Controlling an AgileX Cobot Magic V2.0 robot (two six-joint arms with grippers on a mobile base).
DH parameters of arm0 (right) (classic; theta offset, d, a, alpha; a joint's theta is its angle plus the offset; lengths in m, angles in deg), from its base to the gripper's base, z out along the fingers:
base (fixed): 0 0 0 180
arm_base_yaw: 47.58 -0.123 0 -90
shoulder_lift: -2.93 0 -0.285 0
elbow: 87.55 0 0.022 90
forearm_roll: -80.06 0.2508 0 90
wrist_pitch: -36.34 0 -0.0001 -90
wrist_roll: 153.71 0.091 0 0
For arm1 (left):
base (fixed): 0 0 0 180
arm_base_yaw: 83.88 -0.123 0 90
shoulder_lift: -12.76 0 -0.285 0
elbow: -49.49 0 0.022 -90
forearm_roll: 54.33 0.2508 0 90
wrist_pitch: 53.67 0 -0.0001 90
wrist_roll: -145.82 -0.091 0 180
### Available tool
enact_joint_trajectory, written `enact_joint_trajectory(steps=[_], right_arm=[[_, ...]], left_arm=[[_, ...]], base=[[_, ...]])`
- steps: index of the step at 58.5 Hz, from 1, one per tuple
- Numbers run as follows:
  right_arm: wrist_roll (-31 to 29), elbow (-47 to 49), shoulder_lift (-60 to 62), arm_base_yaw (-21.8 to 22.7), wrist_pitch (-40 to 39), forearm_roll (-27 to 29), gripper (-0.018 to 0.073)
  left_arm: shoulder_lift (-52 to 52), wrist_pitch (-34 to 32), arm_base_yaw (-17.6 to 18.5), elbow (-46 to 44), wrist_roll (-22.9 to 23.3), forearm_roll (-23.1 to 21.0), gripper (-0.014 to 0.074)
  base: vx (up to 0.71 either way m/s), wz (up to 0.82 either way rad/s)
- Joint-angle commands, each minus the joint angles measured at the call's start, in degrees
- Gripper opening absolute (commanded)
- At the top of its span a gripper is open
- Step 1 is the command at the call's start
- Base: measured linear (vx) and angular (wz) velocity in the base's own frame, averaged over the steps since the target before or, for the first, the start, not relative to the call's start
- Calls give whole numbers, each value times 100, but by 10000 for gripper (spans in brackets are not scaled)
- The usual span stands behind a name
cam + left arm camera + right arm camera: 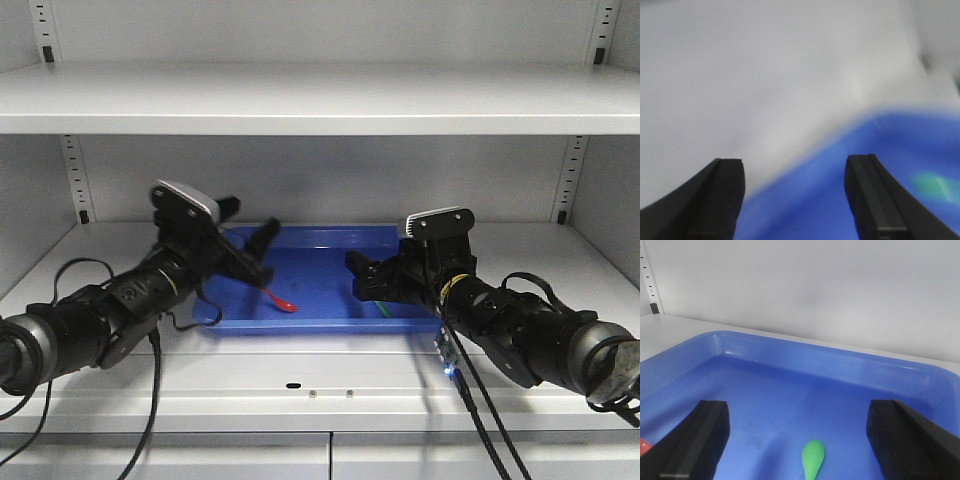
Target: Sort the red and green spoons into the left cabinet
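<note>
Lying inside shallow blue rectangular tray [320, 305]: bright red plastic spoon [279, 300] beneath spread-jawed left gripper [795, 200], bright green plastic spoon [813, 458] below wide-open right gripper [795, 445]. Not risking snagging either spoon, both grippers well above them.

pale grey back wall [330, 180], slotted uprights [70, 175], even soft light

No readable text, labels or numbers anywhere.

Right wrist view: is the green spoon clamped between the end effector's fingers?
No. The green spoon lies on the blue tray, with the right end effector open wide above it.
</note>
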Motion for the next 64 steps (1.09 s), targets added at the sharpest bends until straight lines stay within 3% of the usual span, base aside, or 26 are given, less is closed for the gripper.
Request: enact_joint_trajectory(steps=[1,6,10,29,64], right_arm=[[-50,207,399,1,-376,84,594],[-50,207,399,1,-376,84,594],[-50,207,399,1,-376,84,594],[-57,207,388,1,-378,79,594],[-52,207,387,1,-382,79,594]], left_arm=[[-416,-658,-26,-196,598,-1586,538],[-416,-548,-26,-196,1710,-2736,538],[-416,-421,-26,-196,2134,-2936,538],[-416,-425,-26,-196,2135,-1555,538],[-416,-274,-26,-192,2116,-1475,538]], base=[[0,0],[0,0],[0,0],[0,0],[0,0]])
